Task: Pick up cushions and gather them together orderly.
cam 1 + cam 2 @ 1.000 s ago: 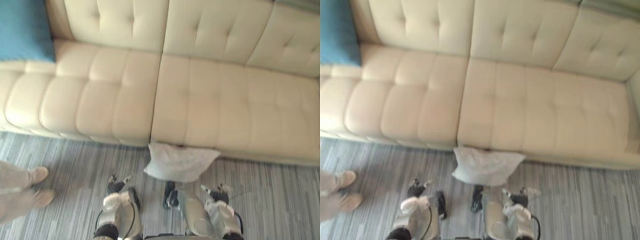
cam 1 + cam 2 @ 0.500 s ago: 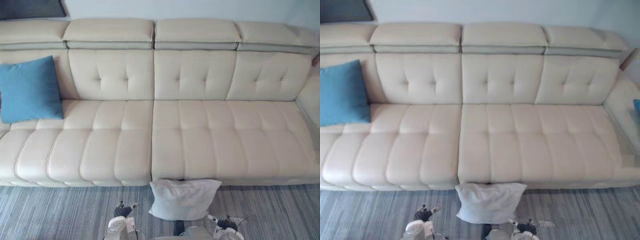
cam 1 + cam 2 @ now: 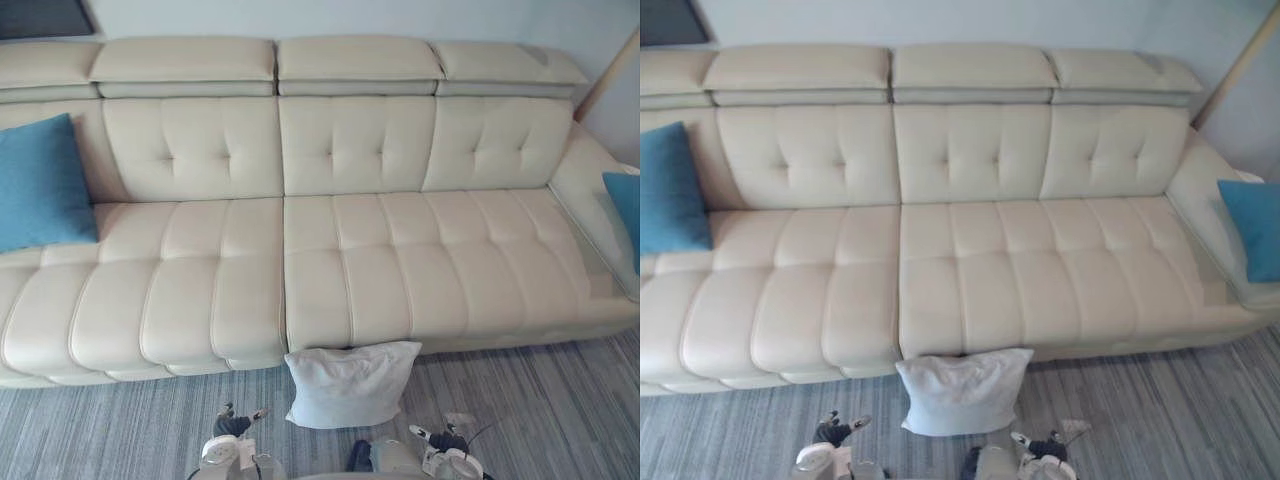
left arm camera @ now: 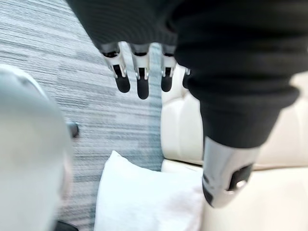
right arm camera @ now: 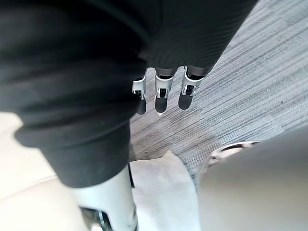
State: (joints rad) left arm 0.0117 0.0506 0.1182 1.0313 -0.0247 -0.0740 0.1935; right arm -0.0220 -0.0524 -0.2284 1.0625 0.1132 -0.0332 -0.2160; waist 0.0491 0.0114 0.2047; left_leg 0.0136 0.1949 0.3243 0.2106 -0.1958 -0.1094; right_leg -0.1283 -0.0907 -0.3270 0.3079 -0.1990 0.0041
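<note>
Cushions are in neither hand. Fingers [image 4: 138,79] of the left hand [image 4: 144,24] hang straight and slightly apart, thumb off to one side, clamped on nothing; the right hand [image 5: 159,29] matches, its fingers [image 5: 162,94] loose over the grey striped carpet [image 3: 530,400]. Just past both hands a white rectangular fabric cushion [image 3: 350,383] stands on the carpet, leaning on the front of the long cream tufted leather sofa [image 3: 380,260] below the seam between 2 seats. A blue square cushion [image 3: 40,180] rests against the backrest at the left end, and a second blue cushion [image 3: 625,215] sits at the right end — well apart from the others.

Within the last second the whole view has swung up and rightward: the camera moved, not the cushions. The white one is in the same spot against the sofa. That lift brought the second blue cushion into sight, so 3 are to gather, none yet moved — I judge this a survey, with the white one nearest to pick up.
</note>
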